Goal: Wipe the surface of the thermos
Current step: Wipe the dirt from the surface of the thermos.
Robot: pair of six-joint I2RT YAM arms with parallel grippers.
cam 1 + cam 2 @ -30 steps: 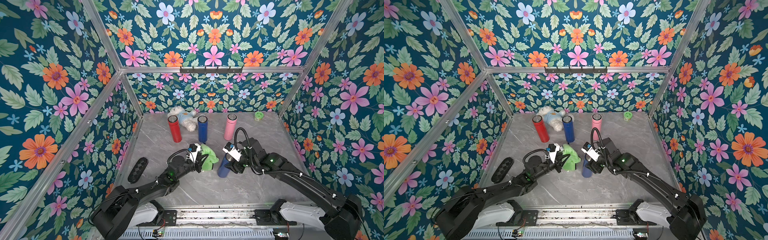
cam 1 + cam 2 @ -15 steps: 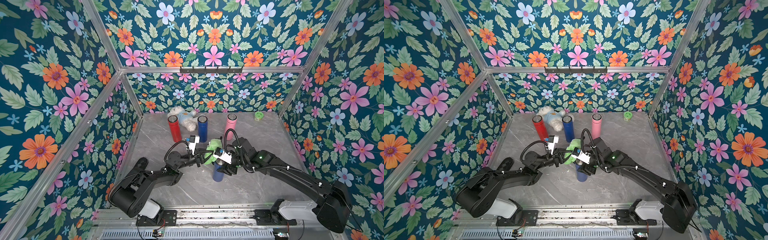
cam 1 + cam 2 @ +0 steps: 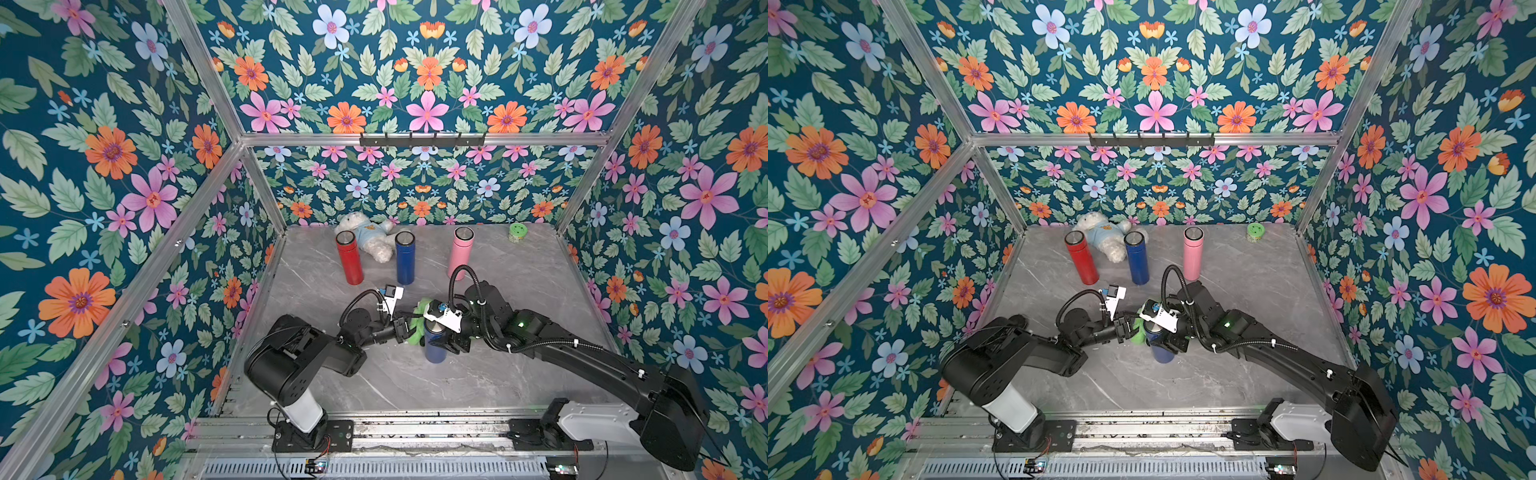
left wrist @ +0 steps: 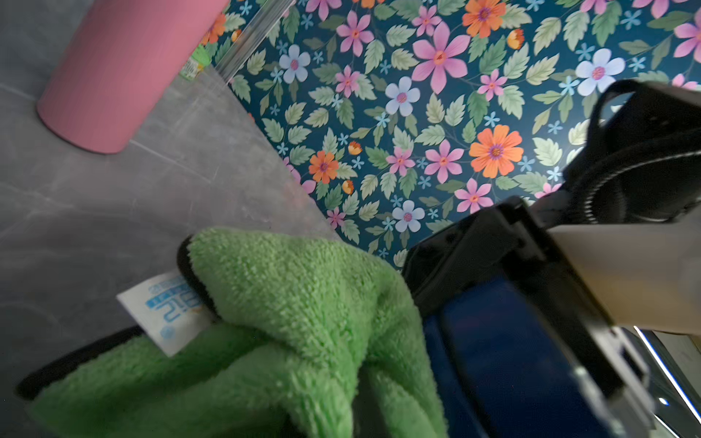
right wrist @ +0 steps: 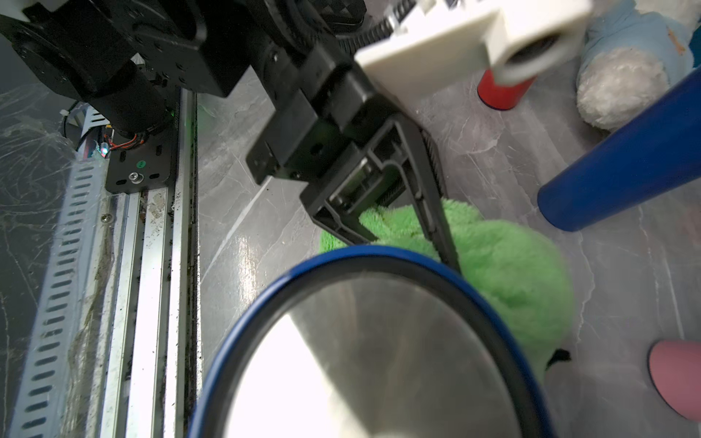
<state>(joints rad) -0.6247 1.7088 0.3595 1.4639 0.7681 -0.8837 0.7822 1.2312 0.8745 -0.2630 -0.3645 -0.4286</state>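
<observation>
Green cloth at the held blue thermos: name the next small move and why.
Probably slide the green cloth down the side of the blue thermos with the left gripper. Its fingers are shut on the cloth, which presses the upper wall; the right gripper holds the thermos upright, and the lower body is uncovered.

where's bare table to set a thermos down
Free: right of the pink thermos, in front of the green jar; the front strip between the near blue thermos and the front rail; left of the red thermos. Crowded: mid-table round the green cloth, and the back row by the plush toy.
</observation>
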